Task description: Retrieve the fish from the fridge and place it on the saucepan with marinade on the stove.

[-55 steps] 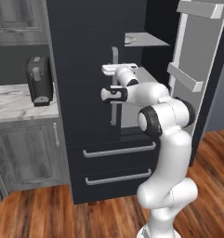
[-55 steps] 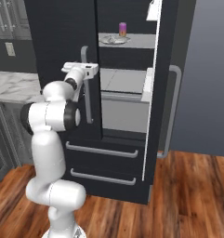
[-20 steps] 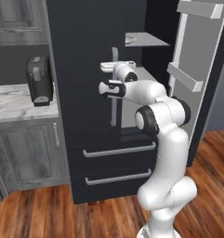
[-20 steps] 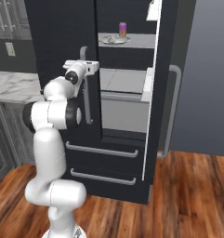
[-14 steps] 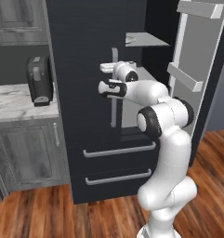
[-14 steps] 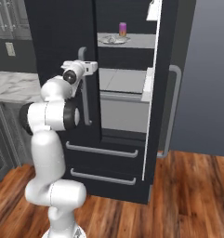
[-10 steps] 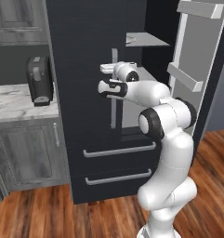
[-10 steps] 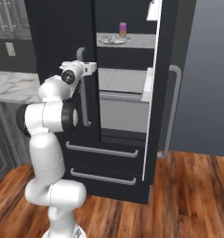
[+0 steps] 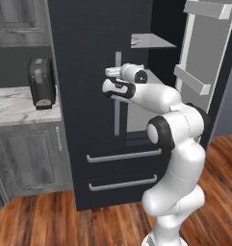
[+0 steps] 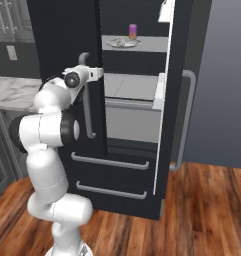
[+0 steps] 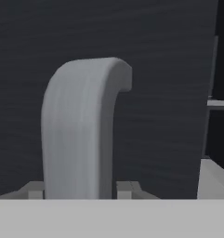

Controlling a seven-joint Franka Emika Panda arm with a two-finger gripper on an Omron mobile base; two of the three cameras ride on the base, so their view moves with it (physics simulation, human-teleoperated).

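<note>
The fridge (image 9: 83, 57) is a tall black appliance; its right door (image 10: 176, 100) stands open and its left door (image 10: 67, 40) is slightly ajar. My gripper (image 9: 112, 80) (image 10: 94, 74) is at the top of the left door's grey bar handle (image 10: 85, 105). In the hand view the handle (image 11: 78, 130) fills the gap of my gripper (image 11: 81, 188), with a fingertip tight against each side. The fish (image 10: 123, 43) is a small pale piece on the upper inner shelf. The saucepan with marinade and the stove are out of view.
A small pink-and-yellow cylinder (image 10: 133, 31) stands behind the fish. A dark coffee machine (image 9: 40, 81) sits on the marble counter (image 9: 11, 108) to the left, above grey cabinets (image 9: 31, 158). Two fridge drawers (image 9: 120, 156) lie below. The floor is wood.
My hand has slid slightly up the handle towards its curved top, and the arm has leaned a little left. The left door has begun to swing open.
</note>
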